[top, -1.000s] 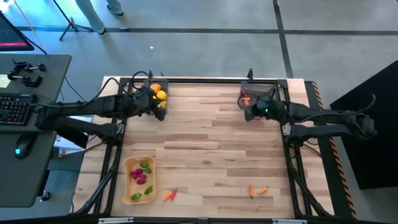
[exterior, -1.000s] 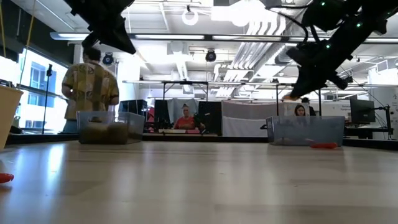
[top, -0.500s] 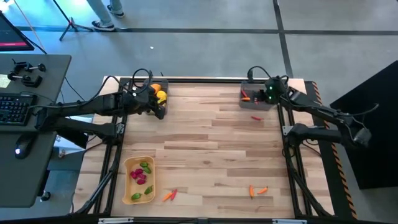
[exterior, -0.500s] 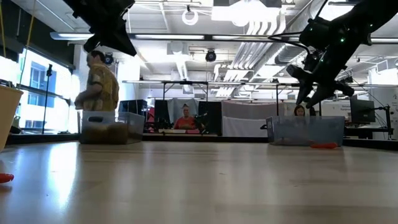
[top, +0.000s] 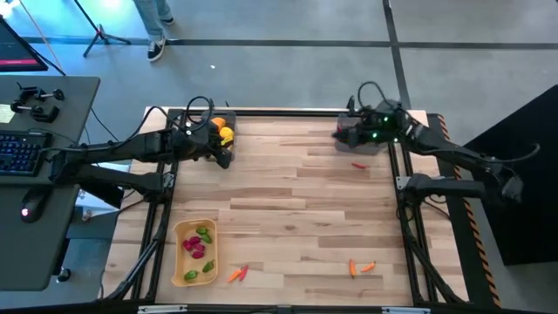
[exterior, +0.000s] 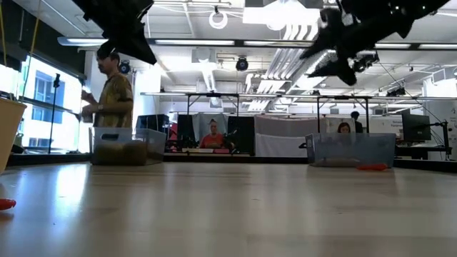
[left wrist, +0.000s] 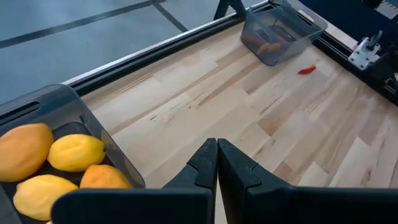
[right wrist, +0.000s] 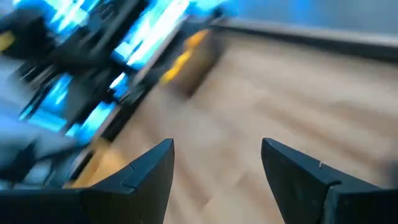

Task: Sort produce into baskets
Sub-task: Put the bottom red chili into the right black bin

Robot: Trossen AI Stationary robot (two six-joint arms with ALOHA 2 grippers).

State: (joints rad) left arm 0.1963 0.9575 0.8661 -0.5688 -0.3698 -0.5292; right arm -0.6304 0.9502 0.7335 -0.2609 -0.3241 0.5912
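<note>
Two grey bins [top: 220, 139] [top: 359, 138] sit at the wood table's [top: 288, 209] far edge; stray pieces lie near the front. Left gripper [left wrist: 217, 163] shut empty, right gripper [right wrist: 217, 163] wide, empty. Person [exterior: 111, 96] stands behind.

Two dark arms [top: 113, 155], black cable loops, green status lights near right tool [top: 349, 133].
</note>
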